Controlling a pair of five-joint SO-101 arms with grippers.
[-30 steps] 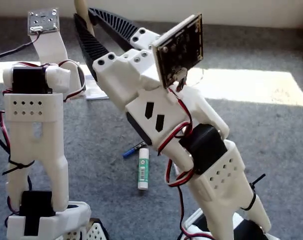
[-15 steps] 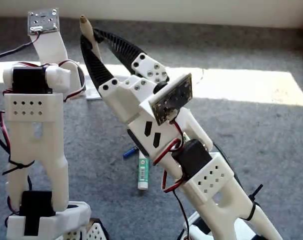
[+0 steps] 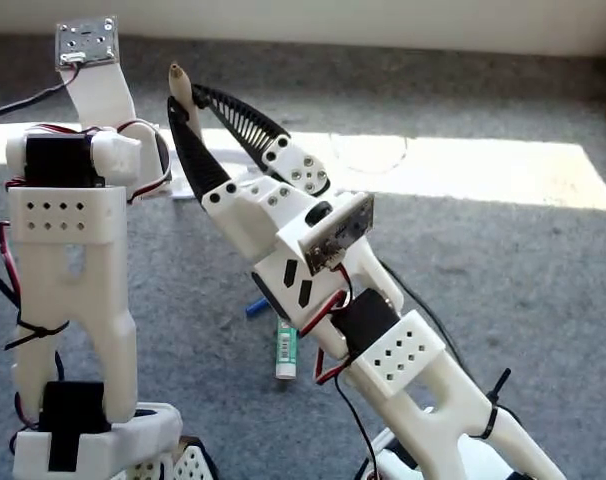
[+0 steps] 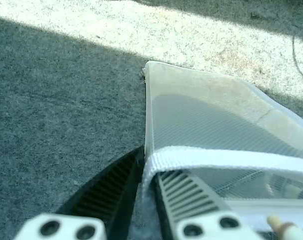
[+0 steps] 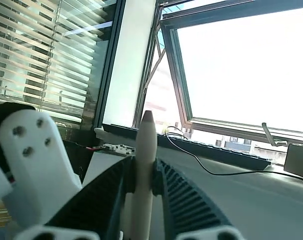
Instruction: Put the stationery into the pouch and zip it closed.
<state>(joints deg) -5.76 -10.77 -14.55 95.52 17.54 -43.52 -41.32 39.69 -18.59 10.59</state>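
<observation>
Pen (image 3: 180,85) lengthwise in R gripper (image 3: 186,98), tip up.

The right arm (image 3: 403,365) is covering the 12 o'clock end of the glue stick (image 3: 286,355) and most of the blue pen (image 3: 254,306). The frame edge is cutting off the pouch (image 4: 216,125), and the right gripper (image 5: 144,167) is hiding half the cream pen (image 5: 146,132).
</observation>
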